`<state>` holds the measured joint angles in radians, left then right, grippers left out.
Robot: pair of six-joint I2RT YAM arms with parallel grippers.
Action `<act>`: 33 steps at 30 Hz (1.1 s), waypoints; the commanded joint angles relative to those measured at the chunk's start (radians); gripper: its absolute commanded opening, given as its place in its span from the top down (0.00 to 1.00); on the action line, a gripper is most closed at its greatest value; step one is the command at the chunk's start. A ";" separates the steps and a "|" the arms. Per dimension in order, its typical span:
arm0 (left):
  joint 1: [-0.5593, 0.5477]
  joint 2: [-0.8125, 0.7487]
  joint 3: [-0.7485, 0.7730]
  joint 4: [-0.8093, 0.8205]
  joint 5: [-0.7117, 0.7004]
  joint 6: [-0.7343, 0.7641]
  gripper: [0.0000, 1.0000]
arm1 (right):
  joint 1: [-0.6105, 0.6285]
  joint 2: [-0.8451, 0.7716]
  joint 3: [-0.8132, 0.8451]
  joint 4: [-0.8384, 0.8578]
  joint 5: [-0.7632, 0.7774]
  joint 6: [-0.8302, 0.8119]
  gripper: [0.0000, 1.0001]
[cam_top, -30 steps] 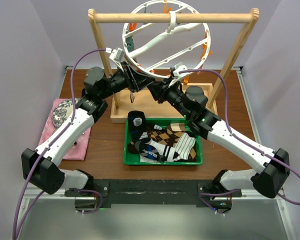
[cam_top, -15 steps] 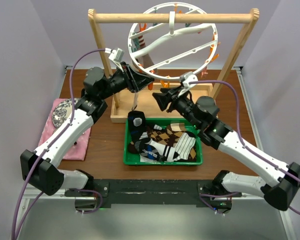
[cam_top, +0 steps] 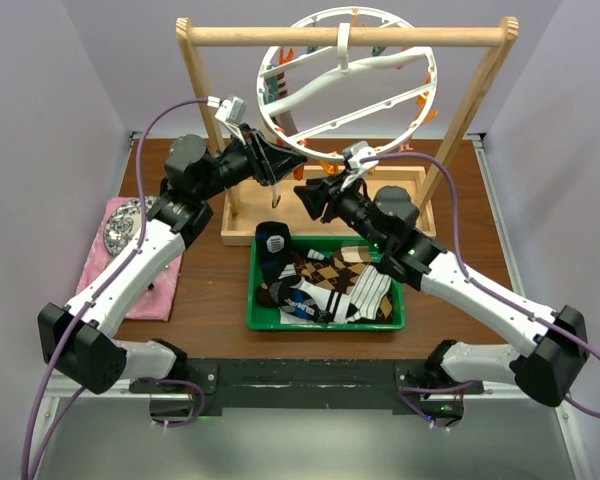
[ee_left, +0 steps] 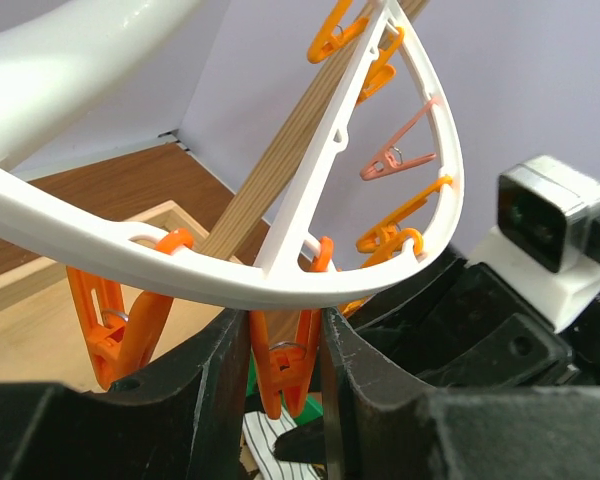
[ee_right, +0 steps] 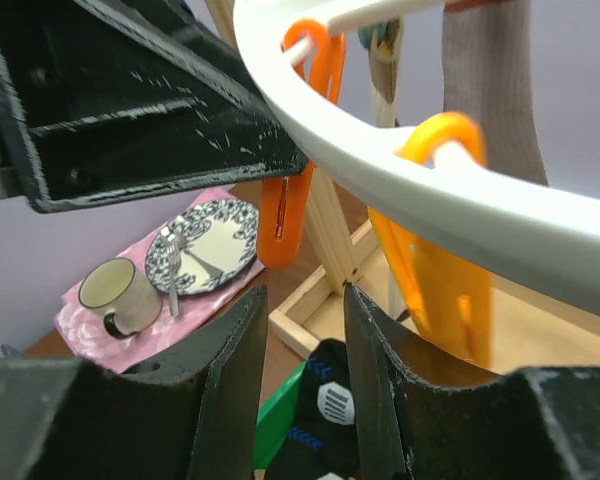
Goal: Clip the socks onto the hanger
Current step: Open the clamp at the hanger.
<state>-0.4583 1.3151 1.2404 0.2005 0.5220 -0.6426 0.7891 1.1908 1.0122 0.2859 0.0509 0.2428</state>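
The socks point(cam_top: 330, 285) lie heaped in the green tray point(cam_top: 252, 300) at the front of the table, well below the hanger point(ee_left: 180, 275) on its wooden rail point(cam_top: 230, 36). From the right claw point(ee_right: 305, 295), narrowly parted and empty, they lie down and back toward its own base, so that arm looks nearer and free. The left claw point(ee_left: 283, 320) pinches an orange peg point(ee_left: 285, 370) that hangs straight down from the ring's low rim.
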 commanded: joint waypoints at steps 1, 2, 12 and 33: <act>0.012 -0.028 0.033 0.013 -0.037 0.000 1.00 | -0.005 0.027 0.069 0.102 -0.046 0.058 0.60; 0.012 -0.030 0.031 0.016 -0.040 0.000 1.00 | -0.005 0.036 0.072 0.111 -0.048 0.068 0.59; 0.009 -0.036 0.013 0.028 -0.036 -0.012 1.00 | -0.005 0.067 0.098 0.170 -0.048 0.082 0.60; 0.000 -0.037 -0.018 0.054 -0.037 -0.012 1.00 | -0.005 0.047 0.057 0.292 0.023 0.118 0.53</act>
<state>-0.4591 1.2976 1.2373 0.2390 0.5018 -0.6472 0.7876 1.2686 1.0523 0.4343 0.0135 0.3313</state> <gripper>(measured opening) 0.356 0.467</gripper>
